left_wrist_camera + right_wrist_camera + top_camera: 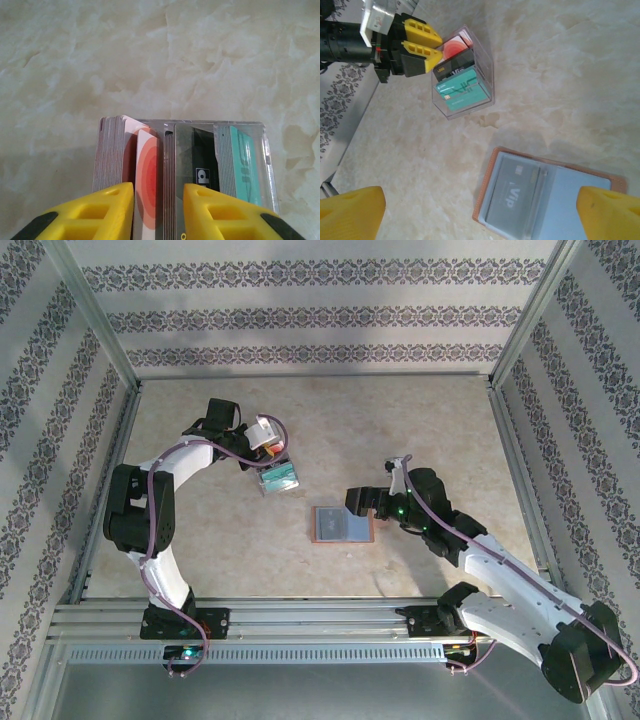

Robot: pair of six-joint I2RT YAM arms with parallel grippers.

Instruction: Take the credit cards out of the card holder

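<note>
Credit cards (pixel 150 170) sit in the clear box (pixel 485 75) under my part-spread left hand (pixel 158 192); my wide-spread right hand (pixel 480 212) may drag the card holder (pixel 580 185), not its grey card (pixel 515 195).

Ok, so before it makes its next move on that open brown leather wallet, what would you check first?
1. The reddish-brown leather wallet lies open and flat: ok.
2. Wallet emptied: not ok, a grey card sits in one pocket.
3. More cards hidden under that grey card: cannot tell.
4. The right gripper is open: ok.
5. The left gripper is clear of the clear plastic box of cards: not ok, its yellow fingers straddle a red-and-white card.
</note>
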